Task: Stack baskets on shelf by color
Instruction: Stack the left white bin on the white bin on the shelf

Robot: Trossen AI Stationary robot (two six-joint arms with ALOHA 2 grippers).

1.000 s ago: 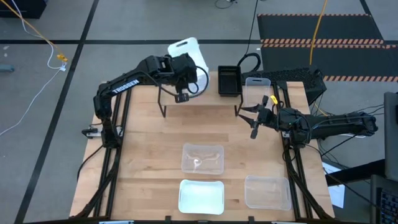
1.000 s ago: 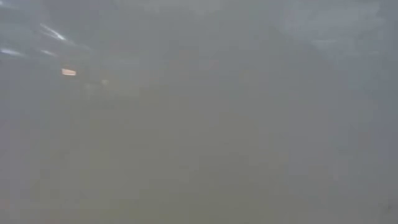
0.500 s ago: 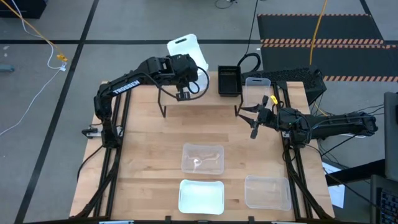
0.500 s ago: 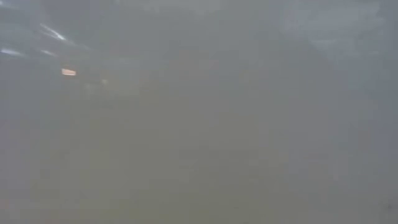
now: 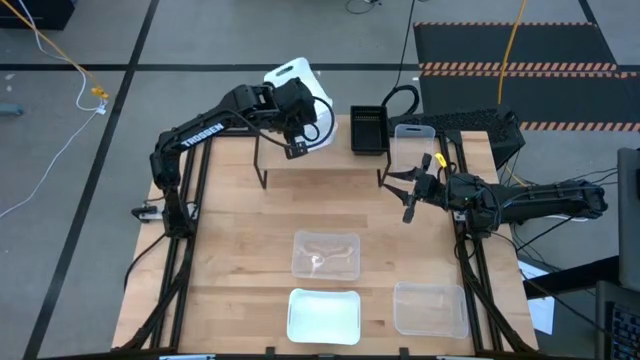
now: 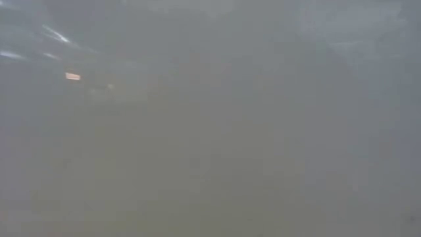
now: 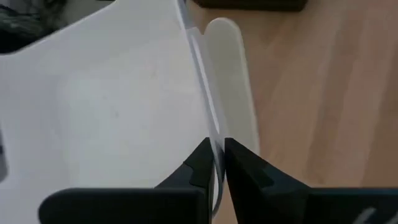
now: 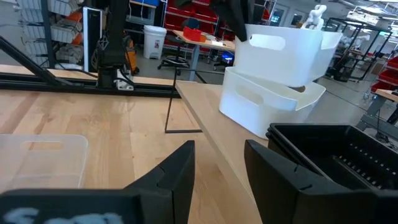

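Left gripper: pinched on the rim of a white basket, held tilted above a second white basket on the shelf, at 11 o'clock. Black baskets at 12, apparently two nested. Right gripper: fingers spread, holding nothing, at 2. Loose on the table: clear baskets; white basket at 6.

Grey floor, red bins bkgd
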